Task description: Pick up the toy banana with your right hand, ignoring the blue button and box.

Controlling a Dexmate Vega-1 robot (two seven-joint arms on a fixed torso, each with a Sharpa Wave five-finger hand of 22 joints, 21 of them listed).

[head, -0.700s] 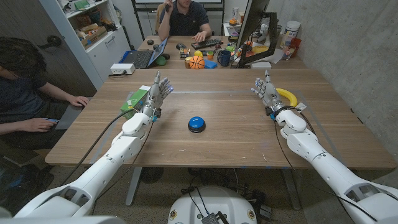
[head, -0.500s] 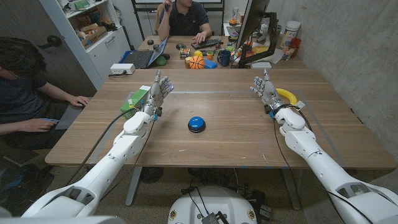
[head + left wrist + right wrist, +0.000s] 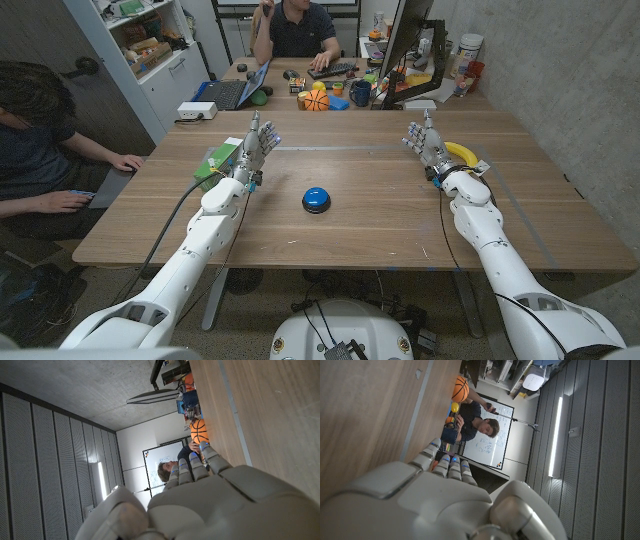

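Left of the blue button (image 3: 316,199), near the green box (image 3: 222,159): left hand (image 3: 257,147) upright, fingers apart, holding nothing; best left parked there. Blue button mid-table, to be skirted, not pressed. Right of the button, well apart from it: right hand (image 3: 426,146) raised, fingers spread and empty, with the toy banana (image 3: 461,154) lying just beside it on the far-right side. For a clean pick, probably: swing outward over the fruit's curved middle, lower with fingers wide, close across the narrow width, lift straight up. Risk of rolling if nudged from the side.
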